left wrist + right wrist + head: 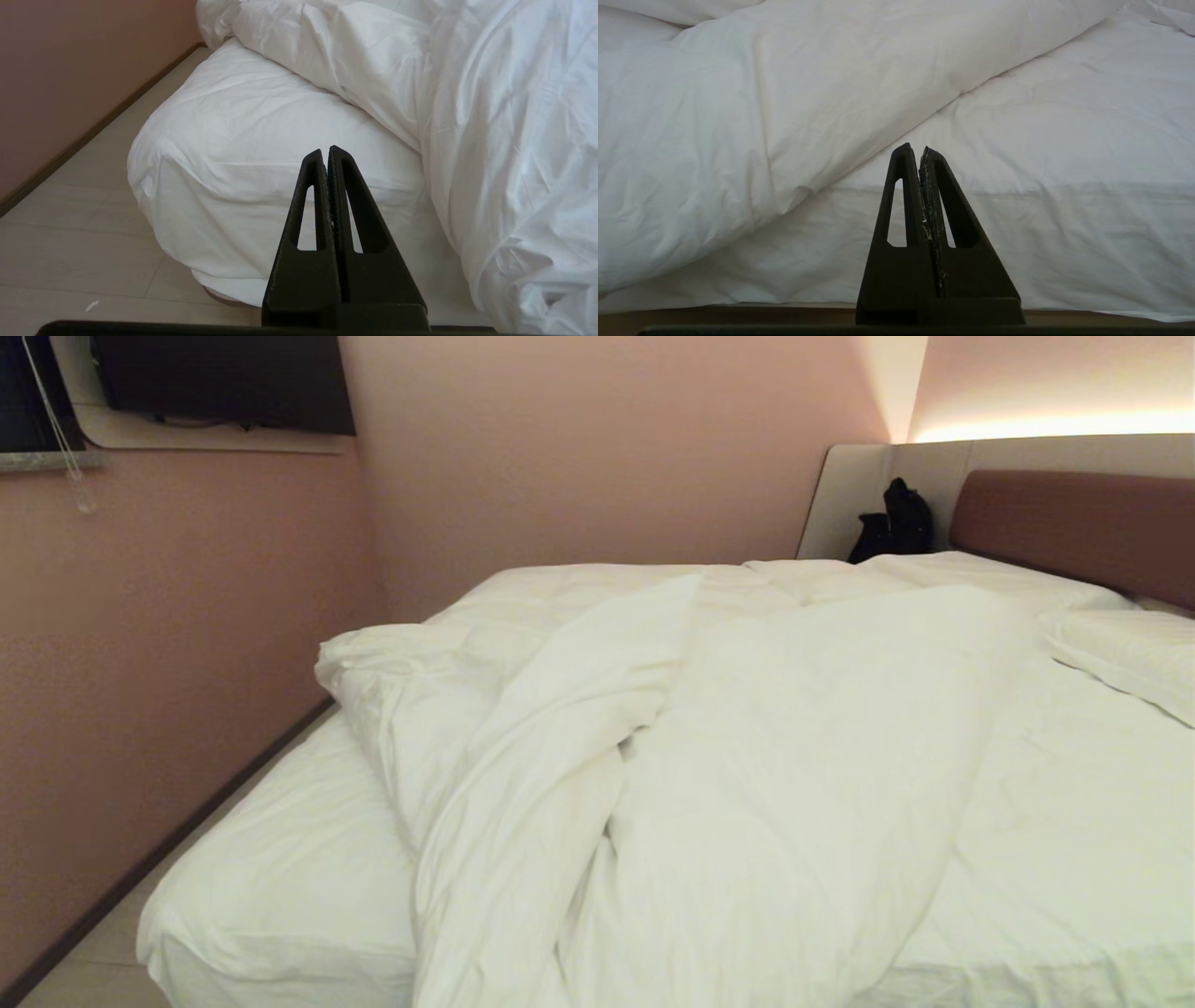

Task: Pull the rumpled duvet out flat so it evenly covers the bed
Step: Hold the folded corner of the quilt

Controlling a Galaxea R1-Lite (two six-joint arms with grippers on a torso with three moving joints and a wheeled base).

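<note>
Duvet (747,756): bunched along the middle of the bed (280,887), sheet bare left and right. Left gripper (325,154) and right gripper (913,151): fully closed, empty, near the bed's near edge.

A small bedroom, hotel-like: a double bed (280,896) with rumpled white duvet (747,756), pillow (1130,653), padded headboard (1083,527), pink walls (579,448), wall-mounted television (224,378) and cove lighting (1055,427).

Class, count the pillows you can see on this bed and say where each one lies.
1: a pillow lies at the right edge by the headboard. The rumpled duvet may hide another.
</note>
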